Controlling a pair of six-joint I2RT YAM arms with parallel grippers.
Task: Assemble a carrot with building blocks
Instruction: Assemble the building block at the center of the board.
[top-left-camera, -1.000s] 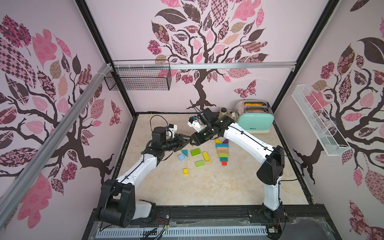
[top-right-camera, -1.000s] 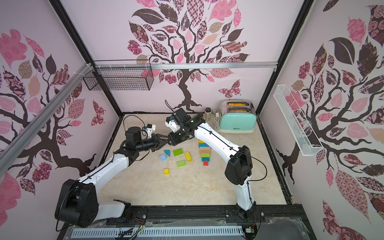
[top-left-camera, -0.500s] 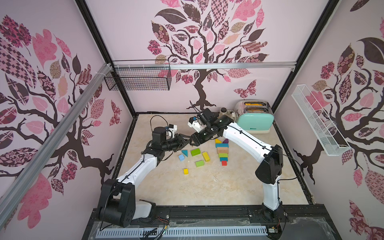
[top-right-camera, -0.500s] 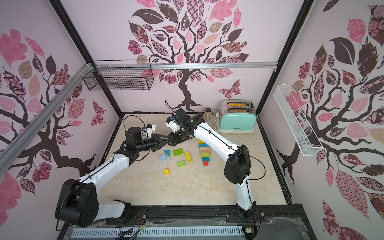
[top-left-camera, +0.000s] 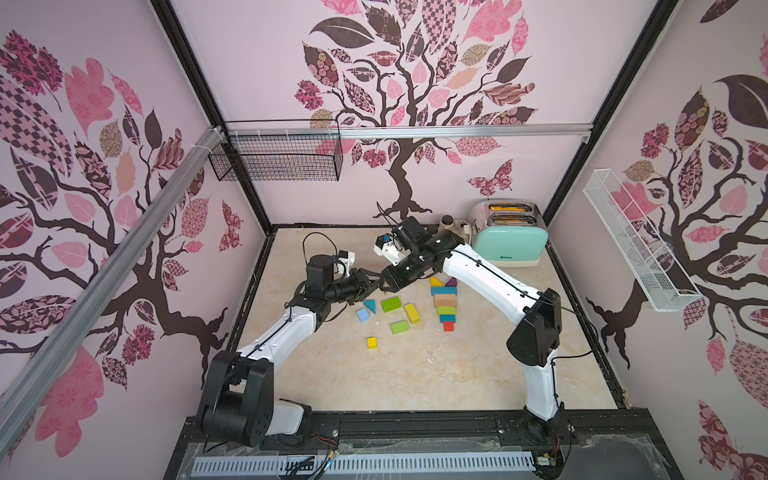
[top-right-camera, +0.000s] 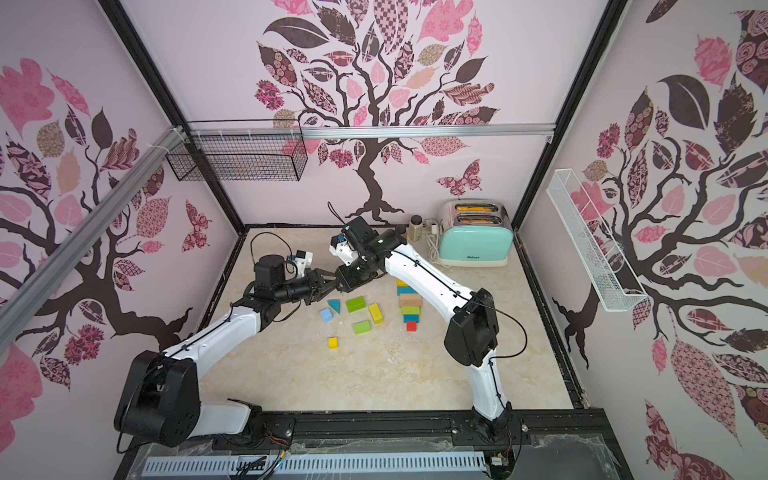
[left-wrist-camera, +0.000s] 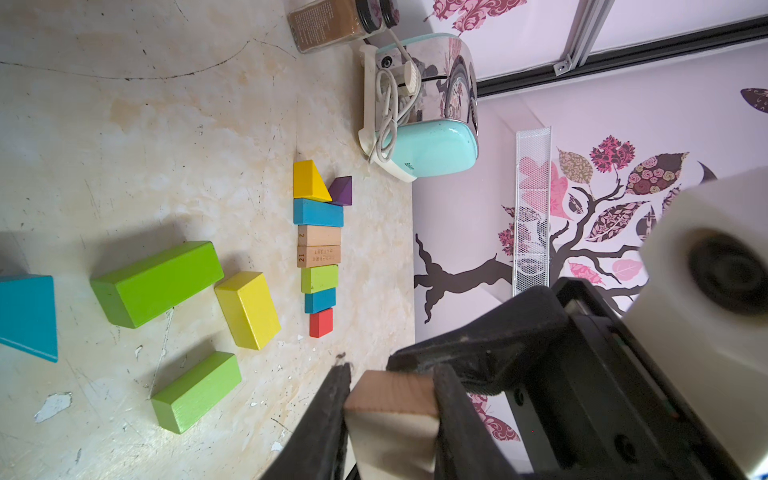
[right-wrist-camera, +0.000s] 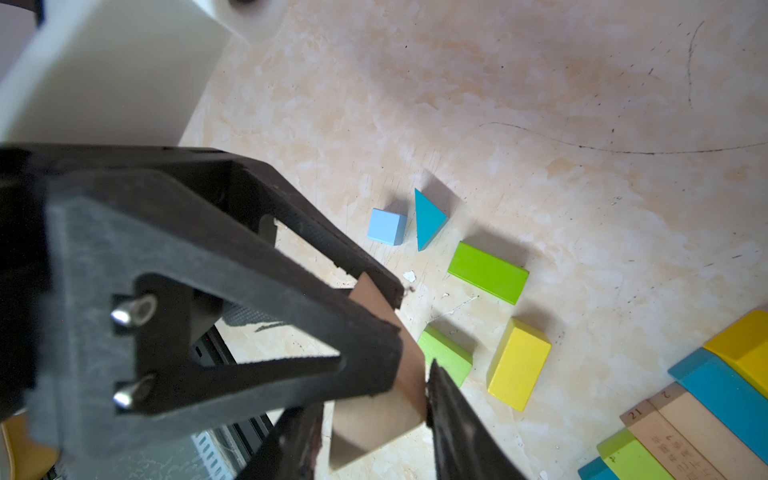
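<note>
tan block (left-wrist-camera: 390, 415) shared in mid-air between two sets of jaws, carrot part built on the counter (top-left-camera: 374, 386)
nearest lies a lone yellow cube (top-left-camera: 371, 342), then loose spares: a green block (top-left-camera: 399, 327), a yellow block (top-left-camera: 411, 313), a green bar (top-left-camera: 391, 304), a teal wedge (top-left-camera: 370, 306) and a pale blue cube (top-left-camera: 363, 315), all within reach of either arm. beyond them the carrot row (top-left-camera: 445, 305) tapers to a red cube (top-left-camera: 447, 326) as its near tip, with a yellow wedge (top-left-camera: 435, 281) and a purple wedge (top-left-camera: 451, 282) at the far end, likely the leaves. above the counter beside the row, the left jaws are clenched on the tan block; the right jaws straddle its other end, but whether they pinch it i cannot tell. it looks like a hand-over, since the right arm sits nearer the row. farthest back stands the mint toaster (top-left-camera: 509, 245)
</note>
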